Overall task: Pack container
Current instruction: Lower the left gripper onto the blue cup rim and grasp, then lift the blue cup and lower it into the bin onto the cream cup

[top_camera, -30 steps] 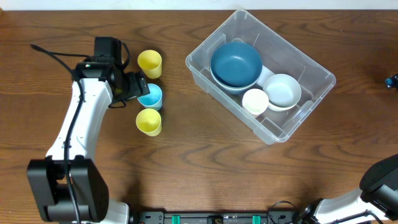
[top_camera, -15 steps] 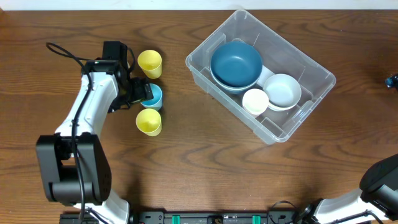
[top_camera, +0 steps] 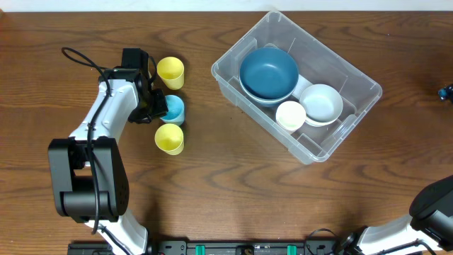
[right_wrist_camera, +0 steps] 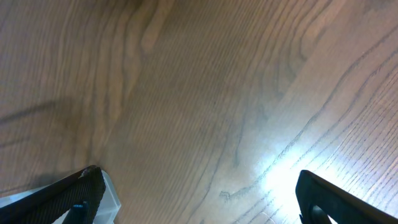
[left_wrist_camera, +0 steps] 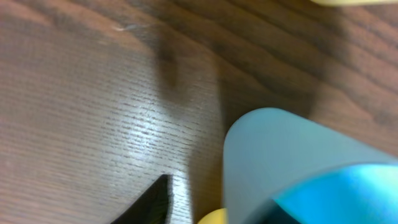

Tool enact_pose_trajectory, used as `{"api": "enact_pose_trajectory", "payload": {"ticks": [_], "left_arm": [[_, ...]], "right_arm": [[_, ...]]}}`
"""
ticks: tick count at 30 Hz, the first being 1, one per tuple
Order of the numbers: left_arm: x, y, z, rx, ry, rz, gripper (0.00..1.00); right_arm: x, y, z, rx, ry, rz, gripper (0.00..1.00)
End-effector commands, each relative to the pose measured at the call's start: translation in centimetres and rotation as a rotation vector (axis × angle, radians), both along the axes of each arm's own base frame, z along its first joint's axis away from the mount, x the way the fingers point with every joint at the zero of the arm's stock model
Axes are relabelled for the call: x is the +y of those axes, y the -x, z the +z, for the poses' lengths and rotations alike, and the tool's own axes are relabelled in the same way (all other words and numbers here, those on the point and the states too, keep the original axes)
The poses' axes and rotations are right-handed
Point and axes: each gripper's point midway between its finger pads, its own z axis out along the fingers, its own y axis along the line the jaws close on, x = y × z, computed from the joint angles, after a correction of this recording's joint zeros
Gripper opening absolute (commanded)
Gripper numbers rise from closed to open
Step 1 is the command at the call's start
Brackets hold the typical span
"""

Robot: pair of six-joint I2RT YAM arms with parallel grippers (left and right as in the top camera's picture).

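left gripper: at blue cup, clamp can't tell
right gripper: fingers wide apart, empty
container: table's 2 o'clock, well apart from the cups
risk: yellow cup at 12 and second yellow cup at 6 of the blue one, just beside it; lifting could knock them

1. The left arm rises from its dark base at the near edge and reaches out over the worktop; its white links bend sharply at the elbow; a black cable loops off the wrist.
2. The left tool points almost straight down from that wrist; the wrist view shows two dark fingertips, at the bottom edge; whether the jaws grip or stand apart cannot be told.
3. The right arm shows overhead only as a dark-and-white piece in the near corner.
4. The right tool faces down at the worktop; its jaws stand wide apart, with one fingertip in each lower corner of its wrist view.
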Motion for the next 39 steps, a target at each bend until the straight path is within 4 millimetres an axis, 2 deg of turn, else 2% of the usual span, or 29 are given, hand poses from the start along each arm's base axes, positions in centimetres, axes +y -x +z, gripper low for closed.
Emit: {"api": "enact_pose_trajectory", "payload": {"ticks": [1, 3, 7, 11, 13, 15, 21, 24, 26, 29, 33, 36, 39], "left_arm": [[0.1, -0.2, 0.2, -0.006, -0.006, -0.009, 0.15], [0.1, -0.4, 0.5, -0.015, -0.005, -0.009, 0.06], [0.1, -1.0, 1.9, -0.056, -0.005, -0.009, 0.06], [0.1, -2.0, 5.2, -0.147, -0.005, -0.009, 0.06], [0.1, -2.4, 7.7, -0.210, -0.005, -0.008, 0.06], [0.0, -2.5, 11.2, -0.293, 0.003, -0.011, 0.06], [-3.1, -1.2, 21.3, -0.576, 0.084, -0.088, 0.06], [-6.1, -0.3, 25.6, -0.720, 0.114, -0.168, 0.06], [-9.4, 0.3, 27.5, -0.792, 0.152, -0.252, 0.06], [-14.4, 0.9, 28.1, -0.825, 0.210, -0.372, 0.06], [-20.9, 1.4, 26.3, -0.799, 0.269, -0.514, 0.06], [-24.6, 1.7, 24.3, -0.762, 0.292, -0.587, 0.06], [-26.9, 2.0, 22.0, -0.709, 0.296, -0.632, 0.06]], "right_arm": [[-0.2, 0.2, -0.2, 0.005, -0.003, -0.017, 0.99], [-0.2, 0.2, -0.2, 0.006, -0.003, -0.017, 0.99], [-0.2, 0.2, -0.2, 0.005, -0.003, -0.017, 0.99], [-0.2, 0.2, -0.2, 0.006, -0.003, -0.017, 0.99], [-0.2, 0.2, -0.2, 0.006, -0.003, -0.017, 0.99], [-0.2, 0.2, -0.2, 0.006, -0.003, -0.017, 0.99], [-0.2, 0.2, -0.2, 0.006, -0.003, -0.017, 0.99], [-0.2, 0.2, -0.2, 0.006, -0.003, -0.017, 0.99], [-0.2, 0.2, -0.2, 0.006, -0.003, -0.017, 0.99], [-0.2, 0.2, -0.2, 0.006, -0.003, -0.017, 0.99], [-0.2, 0.2, -0.2, 0.006, -0.003, -0.017, 0.99], [-0.2, 0.2, -0.2, 0.006, -0.003, -0.017, 0.99], [-0.2, 0.2, -0.2, 0.006, -0.003, -0.017, 0.99]]}}
